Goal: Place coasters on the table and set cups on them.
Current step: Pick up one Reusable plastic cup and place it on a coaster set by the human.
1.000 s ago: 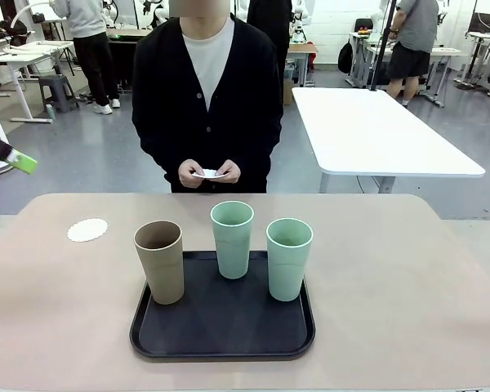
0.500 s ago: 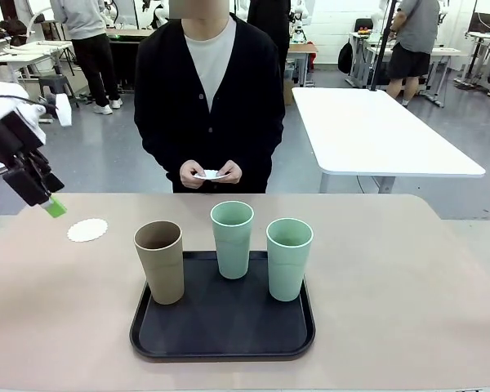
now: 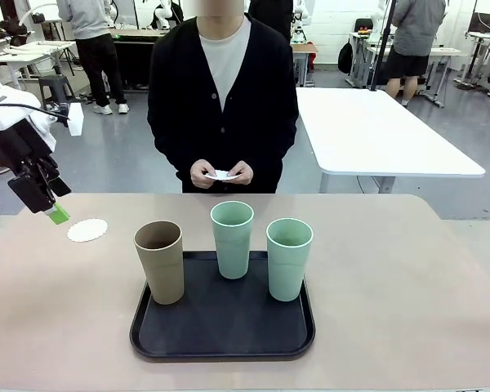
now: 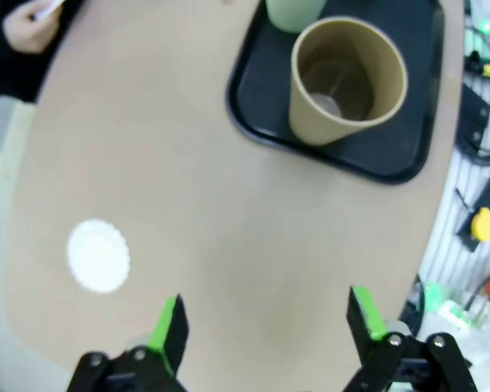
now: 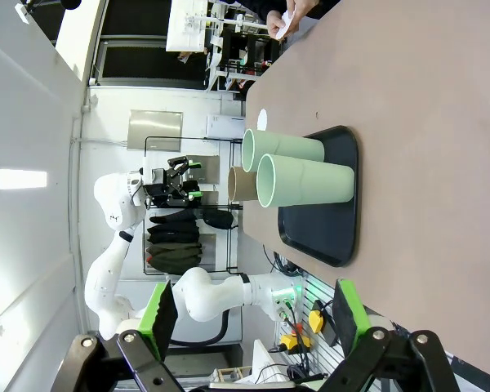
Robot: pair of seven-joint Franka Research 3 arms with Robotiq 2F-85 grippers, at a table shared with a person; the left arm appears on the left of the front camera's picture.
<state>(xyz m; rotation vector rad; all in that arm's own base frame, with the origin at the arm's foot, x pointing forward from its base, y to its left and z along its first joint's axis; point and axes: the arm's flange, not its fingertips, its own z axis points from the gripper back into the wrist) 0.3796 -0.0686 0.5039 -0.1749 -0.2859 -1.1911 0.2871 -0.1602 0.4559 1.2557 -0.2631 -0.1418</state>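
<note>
The left claw (image 3: 55, 211) hangs spread and empty over the table's (image 3: 392, 278) far left corner, near the rounded edge. Just beside its fingertips one coaster (image 3: 87, 229) lies flat. Beyond it, bare tabletop runs to the black tray (image 3: 220, 331), which holds the tan cup (image 3: 159, 261), then two mint cups (image 3: 232, 238). The right claw (image 5: 253, 312), also spread and empty, points nearly level past the tray toward the other arm.
</note>
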